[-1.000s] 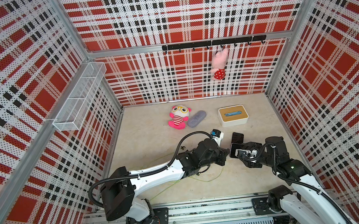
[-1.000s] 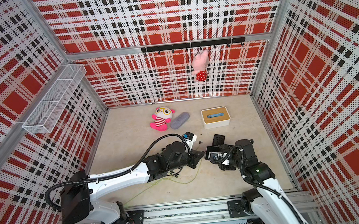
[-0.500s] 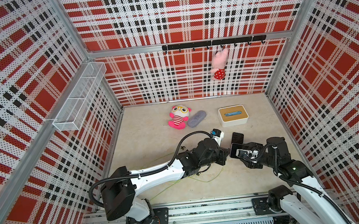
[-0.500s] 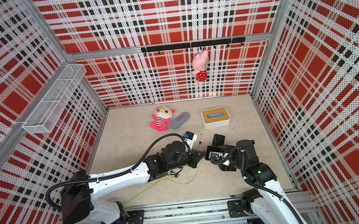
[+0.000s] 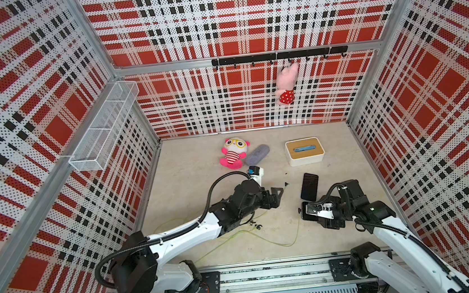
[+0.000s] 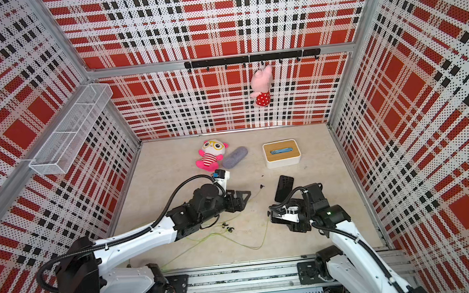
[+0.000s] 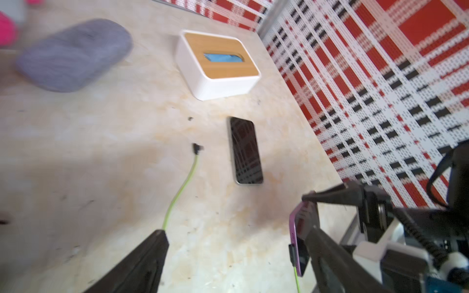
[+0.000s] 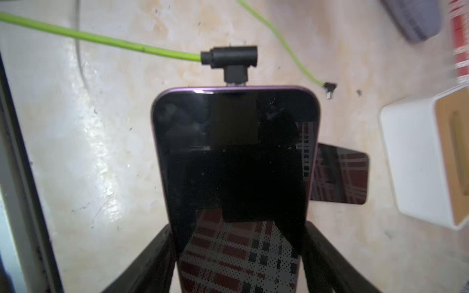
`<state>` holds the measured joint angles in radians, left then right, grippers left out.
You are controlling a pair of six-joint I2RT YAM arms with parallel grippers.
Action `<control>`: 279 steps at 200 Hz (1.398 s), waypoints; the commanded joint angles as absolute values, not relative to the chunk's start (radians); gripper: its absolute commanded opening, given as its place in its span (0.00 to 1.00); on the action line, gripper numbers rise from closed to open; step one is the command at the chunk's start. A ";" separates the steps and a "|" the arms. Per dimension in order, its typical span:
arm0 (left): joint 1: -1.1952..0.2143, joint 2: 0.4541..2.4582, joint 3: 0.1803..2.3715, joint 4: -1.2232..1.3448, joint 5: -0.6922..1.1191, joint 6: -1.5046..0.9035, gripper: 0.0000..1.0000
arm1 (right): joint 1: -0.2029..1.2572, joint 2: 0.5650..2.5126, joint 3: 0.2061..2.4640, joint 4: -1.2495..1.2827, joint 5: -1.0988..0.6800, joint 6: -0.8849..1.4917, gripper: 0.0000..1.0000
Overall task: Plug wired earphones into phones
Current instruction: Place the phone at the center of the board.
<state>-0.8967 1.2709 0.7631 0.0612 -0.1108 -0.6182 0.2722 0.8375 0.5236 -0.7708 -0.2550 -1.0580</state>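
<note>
Right wrist view: your right gripper (image 8: 238, 227) has its fingers (image 8: 162, 253) clamped on the purple-edged phone (image 8: 233, 157), held off the worktop (image 8: 101, 152) and apart from the tissue box (image 8: 418, 157). A black plug (image 8: 231, 59) sits in its end, so the first pairing is judged complete. Your left gripper (image 5: 278, 198) stands wide and holds nothing. The second phone (image 7: 245, 149) lies flat near the box's front. The loose plug (image 7: 196, 148) also lies near it, unconnected. Next, pinch that plug by its body and align it with the port.
</note>
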 commanded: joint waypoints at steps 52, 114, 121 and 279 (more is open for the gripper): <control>-0.723 1.008 0.572 0.056 -0.334 -0.578 0.98 | 0.249 1.080 0.521 -0.721 -0.140 -1.096 0.67; -0.605 0.936 0.528 0.018 -0.368 -0.618 0.98 | 0.249 1.187 0.524 -0.709 -0.095 -1.085 0.80; -0.583 0.939 0.538 0.006 -0.339 -0.635 0.98 | 0.247 1.192 0.525 -0.709 -0.095 -1.089 0.82; -0.861 1.622 1.213 -0.318 -0.268 -0.431 0.69 | 0.247 0.988 0.962 -0.660 -0.053 -0.138 1.00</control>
